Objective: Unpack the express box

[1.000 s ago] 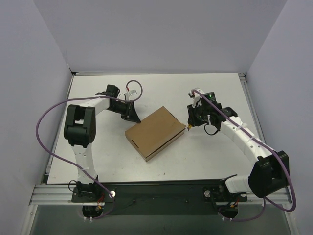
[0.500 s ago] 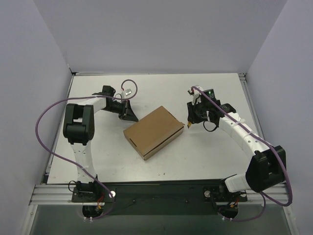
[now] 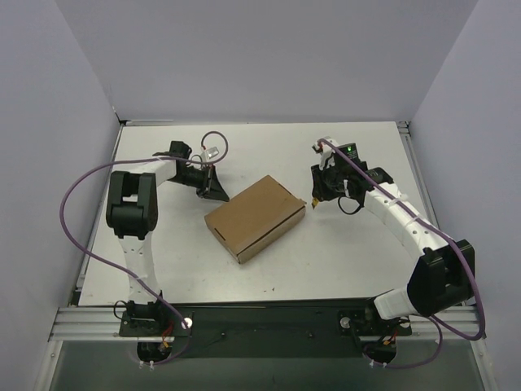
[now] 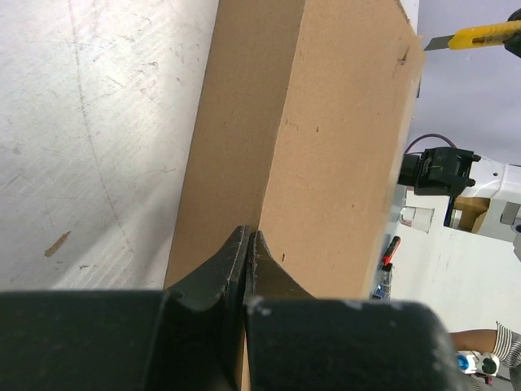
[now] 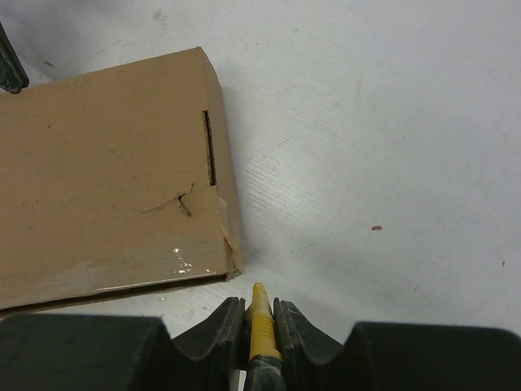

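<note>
The express box (image 3: 256, 218), a flat brown cardboard mailer, lies closed at the middle of the table. My left gripper (image 3: 218, 192) is at the middle of its far left edge. In the left wrist view its fingertips (image 4: 247, 236) are pressed together, empty, right at the long edge of the box (image 4: 334, 138). My right gripper (image 3: 313, 200) sits just off the box's right corner, shut on a yellow-handled knife (image 5: 260, 326). The knife tip points at the torn, taped corner of the box (image 5: 106, 163). The same knife (image 4: 480, 34) shows past the box's far end in the left wrist view.
The white table (image 3: 342, 252) is walled at the back and both sides. A purple cable (image 3: 77, 212) loops out from the left arm. A narrow slot (image 5: 208, 147) is cut in the box top near the right corner.
The left gripper has closed and moved slightly left with its arm. The box has shifted a little to the left. The right gripper with the knife has edged toward the back.
</note>
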Robot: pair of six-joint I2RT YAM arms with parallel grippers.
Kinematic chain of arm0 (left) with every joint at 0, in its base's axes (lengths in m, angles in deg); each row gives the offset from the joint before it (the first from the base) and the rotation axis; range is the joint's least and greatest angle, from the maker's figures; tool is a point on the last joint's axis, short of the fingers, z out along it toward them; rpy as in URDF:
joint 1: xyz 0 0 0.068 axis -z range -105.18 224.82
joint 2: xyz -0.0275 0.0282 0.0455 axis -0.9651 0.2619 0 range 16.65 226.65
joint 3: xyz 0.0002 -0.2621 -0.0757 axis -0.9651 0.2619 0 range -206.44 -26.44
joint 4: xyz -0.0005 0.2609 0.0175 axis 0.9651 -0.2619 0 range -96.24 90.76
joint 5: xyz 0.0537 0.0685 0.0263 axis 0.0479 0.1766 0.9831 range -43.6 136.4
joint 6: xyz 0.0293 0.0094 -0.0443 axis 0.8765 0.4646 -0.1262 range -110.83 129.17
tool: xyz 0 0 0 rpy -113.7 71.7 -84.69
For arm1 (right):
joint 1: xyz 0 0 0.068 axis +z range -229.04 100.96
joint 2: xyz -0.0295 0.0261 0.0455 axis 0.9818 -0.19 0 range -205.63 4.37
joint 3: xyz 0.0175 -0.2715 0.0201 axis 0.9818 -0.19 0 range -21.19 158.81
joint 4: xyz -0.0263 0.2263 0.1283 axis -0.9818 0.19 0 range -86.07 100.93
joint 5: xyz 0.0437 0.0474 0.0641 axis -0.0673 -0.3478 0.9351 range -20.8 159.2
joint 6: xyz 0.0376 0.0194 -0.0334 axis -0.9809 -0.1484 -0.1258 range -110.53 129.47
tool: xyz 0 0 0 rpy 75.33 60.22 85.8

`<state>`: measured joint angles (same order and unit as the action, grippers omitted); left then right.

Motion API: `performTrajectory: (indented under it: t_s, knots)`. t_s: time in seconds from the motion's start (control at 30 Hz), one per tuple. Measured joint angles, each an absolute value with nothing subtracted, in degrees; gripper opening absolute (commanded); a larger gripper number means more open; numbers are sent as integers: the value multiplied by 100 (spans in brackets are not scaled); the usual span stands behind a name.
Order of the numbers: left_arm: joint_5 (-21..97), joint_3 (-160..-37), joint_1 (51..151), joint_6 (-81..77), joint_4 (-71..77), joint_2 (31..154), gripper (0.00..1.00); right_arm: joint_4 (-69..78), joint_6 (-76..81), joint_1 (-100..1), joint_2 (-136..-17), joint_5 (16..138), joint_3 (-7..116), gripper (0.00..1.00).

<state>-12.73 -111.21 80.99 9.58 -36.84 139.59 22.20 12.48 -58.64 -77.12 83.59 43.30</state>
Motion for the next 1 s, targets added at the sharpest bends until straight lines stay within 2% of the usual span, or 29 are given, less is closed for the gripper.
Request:
performTrajectory:
  t_s: [0.3,0.47,0.57,1.0]
  knots:
    - [-1030,-11440,7962,1141,-3818,14136,0,2274,1265,-5877,-7716,8363,4376,0]
    - [-303,-11462,7933,1445,-3765,14354,0,2298,1272,-5842,-7854,8387,4474,0]
    - [-364,-11449,7920,1463,-3846,14501,3,2296,1269,-5790,-8016,8414,4621,0]
    - [-477,-11088,8093,1530,-3770,14309,10,1848,1311,-4994,-9500,8536,5757,0]
